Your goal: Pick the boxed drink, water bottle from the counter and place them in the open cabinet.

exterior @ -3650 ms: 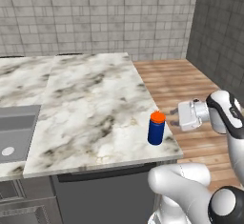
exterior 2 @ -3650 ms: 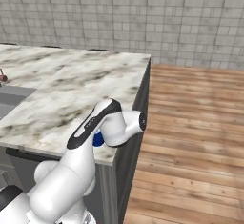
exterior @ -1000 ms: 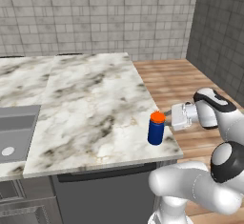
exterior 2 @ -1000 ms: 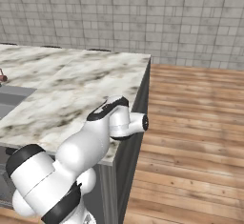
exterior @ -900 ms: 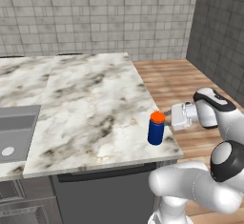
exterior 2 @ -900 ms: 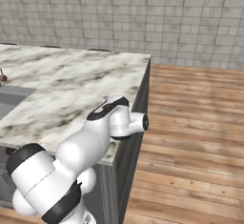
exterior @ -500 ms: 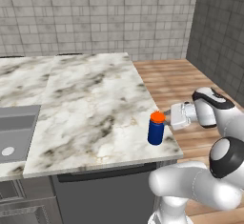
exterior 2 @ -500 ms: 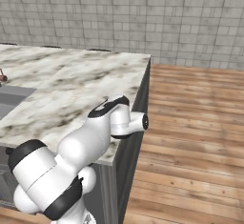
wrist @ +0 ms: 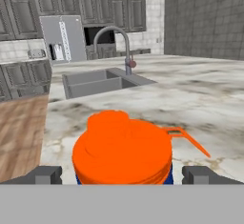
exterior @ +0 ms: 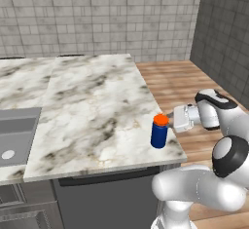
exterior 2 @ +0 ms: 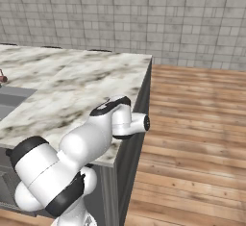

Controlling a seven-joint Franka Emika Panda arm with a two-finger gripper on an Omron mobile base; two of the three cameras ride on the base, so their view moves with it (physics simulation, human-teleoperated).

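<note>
Here the water bottle [exterior: 159, 131] stands upright near the right front corner of the counter [exterior: 92, 106], orange cap on. The gripper [wrist: 122, 174] is level with the cap, its fingers [wrist: 45, 174] spread wide to either side, not touching. Farther along the counter, the sink basin [wrist: 102, 83] sits beneath a curved faucet [wrist: 114, 39].

- We see the gripper [exterior: 171, 120] closer to the water bottle [exterior: 159, 131] than 3.6 s ago: in the left base view its white hand now ends just beside the orange-red cap.
- In the hand view the finger tips [wrist: 44, 175] stand on either side of the bottle's cap [wrist: 122, 152], apart from it.
- In the right base view the forearm now hides the bottle.
</note>
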